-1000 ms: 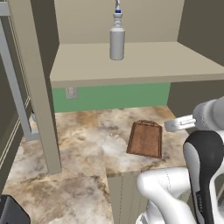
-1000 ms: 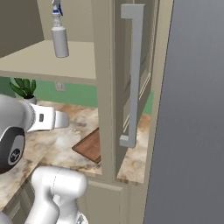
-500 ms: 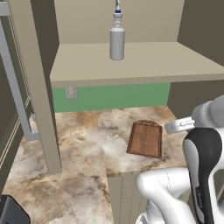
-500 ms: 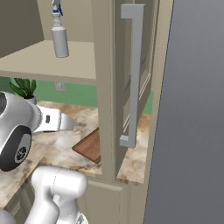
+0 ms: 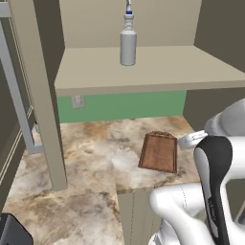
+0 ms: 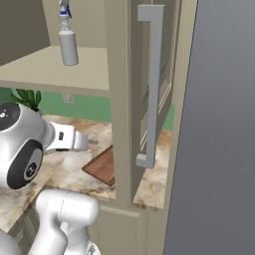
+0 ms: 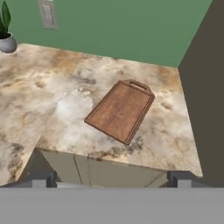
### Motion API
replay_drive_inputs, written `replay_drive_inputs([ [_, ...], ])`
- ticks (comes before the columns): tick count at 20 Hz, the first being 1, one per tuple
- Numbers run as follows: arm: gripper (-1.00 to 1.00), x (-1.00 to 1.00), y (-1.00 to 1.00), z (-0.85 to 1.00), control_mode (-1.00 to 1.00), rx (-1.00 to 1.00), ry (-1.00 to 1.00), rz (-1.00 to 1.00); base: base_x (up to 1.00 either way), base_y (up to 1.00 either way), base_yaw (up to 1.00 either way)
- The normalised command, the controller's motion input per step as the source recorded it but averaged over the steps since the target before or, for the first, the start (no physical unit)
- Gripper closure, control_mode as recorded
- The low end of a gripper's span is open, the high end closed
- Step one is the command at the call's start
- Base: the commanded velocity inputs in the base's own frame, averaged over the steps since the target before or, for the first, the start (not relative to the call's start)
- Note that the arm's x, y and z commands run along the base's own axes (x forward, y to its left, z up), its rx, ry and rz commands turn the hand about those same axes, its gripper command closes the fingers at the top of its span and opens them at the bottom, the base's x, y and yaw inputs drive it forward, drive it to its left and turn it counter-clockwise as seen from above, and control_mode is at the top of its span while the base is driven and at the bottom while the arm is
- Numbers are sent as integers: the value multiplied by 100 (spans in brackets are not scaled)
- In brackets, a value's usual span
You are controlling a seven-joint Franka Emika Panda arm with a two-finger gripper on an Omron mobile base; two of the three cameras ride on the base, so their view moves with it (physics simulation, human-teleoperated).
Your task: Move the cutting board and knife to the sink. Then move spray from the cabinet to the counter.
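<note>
Marbled counter (image 5: 91, 148) under an open cabinet (image 5: 143, 62), left base view: board (image 5: 159, 151) lies flat near the front edge, handle end toward the green wall; spray (image 5: 128, 42) upright on the shelf; gripper (image 5: 187, 140) just beside the board's right edge, hard to read here, half hidden by the arm. Right base view: board (image 6: 103, 165) partly hidden behind the cabinet post, spray (image 6: 67, 42) on the shelf above, hand (image 6: 78, 141) near the board's left corner and above the counter (image 6: 74, 159). Hand view: fingertips (image 7: 41, 179) set wide apart with nothing between them, so gripper (image 7: 109, 181) is released and empty; board (image 7: 120, 110) lies ahead of it across the counter edge, well apart, long axis running diagonally, handle at the far end. Knife not made out anywhere. Next move, likely: reach forward and down to the near short edge.
</note>
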Motion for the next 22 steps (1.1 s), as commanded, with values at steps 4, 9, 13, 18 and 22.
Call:
replay_drive_inputs([
  [4,-100,26,0,-40,-100,0,-6,0,0,0,0],
  [9,-100,33,-2,-46,-100,0,-8,0,0,0,0],
  [13,-100,48,-3,-45,-100,0,-3,0,0,0,0],
  [18,-100,59,-6,-16,-100,0,3,0,0,0,0],
  [22,-100,54,-7,-22,-100,0,0,0,0,0,0],
])
